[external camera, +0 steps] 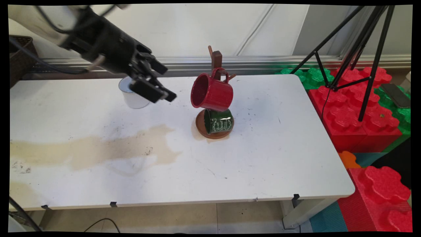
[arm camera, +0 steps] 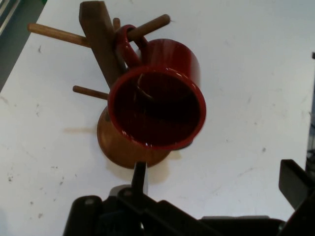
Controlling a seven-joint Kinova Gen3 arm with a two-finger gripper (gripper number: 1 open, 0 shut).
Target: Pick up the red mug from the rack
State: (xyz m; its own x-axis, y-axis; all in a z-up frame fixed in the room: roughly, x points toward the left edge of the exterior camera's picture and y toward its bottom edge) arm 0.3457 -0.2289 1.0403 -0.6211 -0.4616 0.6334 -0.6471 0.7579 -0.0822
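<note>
A wooden mug tree [external camera: 216, 59] stands mid-table on a round base [external camera: 213, 131]. A red mug [external camera: 212, 92] hangs by its handle from an upper peg, its mouth turned left. Below it a green mug [external camera: 218, 121] with white lettering hangs just above the base. My gripper [external camera: 160, 93] hovers left of the red mug, open and holding nothing. A white mug [external camera: 133, 98] stands on the table behind the gripper. In the hand view the red mug [arm camera: 157, 105] faces me mouth-on, hanging from a peg on the post [arm camera: 101, 39], with one finger [arm camera: 295, 184] at the right.
A wide tan shadow [external camera: 98, 148] crosses the table's left half. A black tripod [external camera: 361, 49] stands off the right edge over red and green foam blocks [external camera: 355, 112]; a phone [external camera: 396, 95] lies on them. A dark basket [external camera: 19, 56] sits at far left.
</note>
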